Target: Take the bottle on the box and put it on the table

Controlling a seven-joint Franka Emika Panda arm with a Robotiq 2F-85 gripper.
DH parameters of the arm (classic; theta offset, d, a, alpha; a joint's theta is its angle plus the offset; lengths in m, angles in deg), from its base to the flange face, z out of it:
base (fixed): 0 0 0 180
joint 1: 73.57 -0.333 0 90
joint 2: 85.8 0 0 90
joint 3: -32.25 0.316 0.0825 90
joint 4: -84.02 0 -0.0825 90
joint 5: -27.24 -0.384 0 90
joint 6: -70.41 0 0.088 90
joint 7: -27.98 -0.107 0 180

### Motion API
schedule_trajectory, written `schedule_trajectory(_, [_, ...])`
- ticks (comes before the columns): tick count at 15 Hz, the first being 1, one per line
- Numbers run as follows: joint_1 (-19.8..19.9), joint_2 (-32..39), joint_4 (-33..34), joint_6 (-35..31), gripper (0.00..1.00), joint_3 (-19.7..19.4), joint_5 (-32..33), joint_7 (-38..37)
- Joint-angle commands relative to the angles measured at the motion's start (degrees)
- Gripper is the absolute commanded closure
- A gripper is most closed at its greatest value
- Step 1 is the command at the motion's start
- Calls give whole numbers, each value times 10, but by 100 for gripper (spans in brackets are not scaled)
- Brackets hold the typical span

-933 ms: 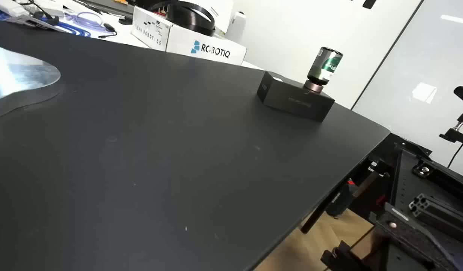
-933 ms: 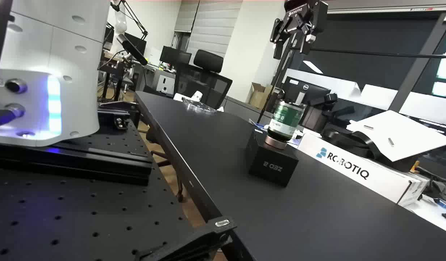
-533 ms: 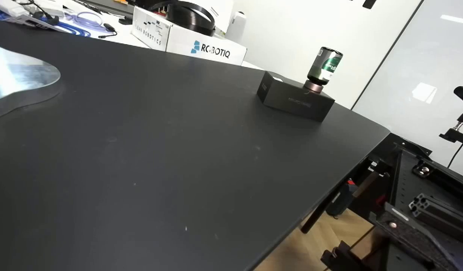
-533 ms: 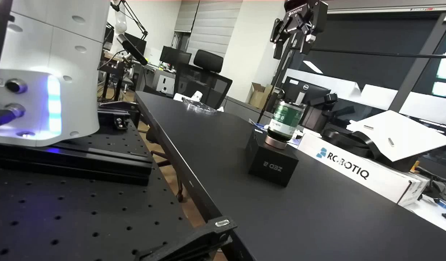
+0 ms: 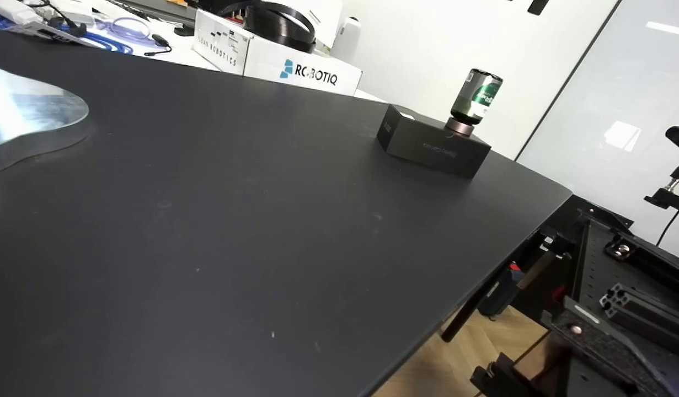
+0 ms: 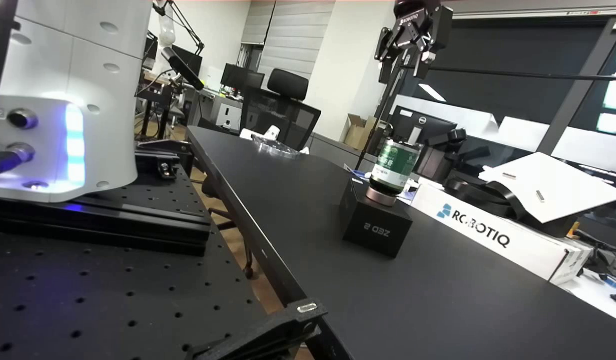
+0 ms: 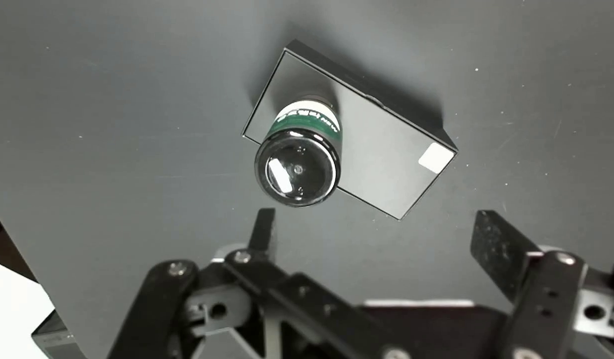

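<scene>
The bottle (image 6: 394,165) stands upside down on the box (image 6: 373,227), which rests on the table (image 6: 438,305). The gripper (image 7: 376,217) hangs higher, spread wide, holding nothing.

And there stands the bottle (image 5: 471,98), upside down on its coppery cap (image 5: 459,127), green label (image 5: 487,94) showing, right on top of the black box (image 5: 430,148), toward the far right end of the desk (image 5: 234,193)! Up top, just the dark tips of the hand (image 5: 525,3) poke into view, well apart from the bottle. Beyond the far edge sits the white Robotiq box (image 5: 303,69), while a shiny, wavy-edged slab (image 5: 36,113) gleams at left.
</scene>
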Motion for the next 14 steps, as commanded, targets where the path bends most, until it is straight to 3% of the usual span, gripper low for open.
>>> schedule_trajectory(1, [-1, 33, 9, -18, 0, -16, -23, -21])
schedule_trajectory(14, [19, 132, 28, -40, 0, -48, -24, -88])
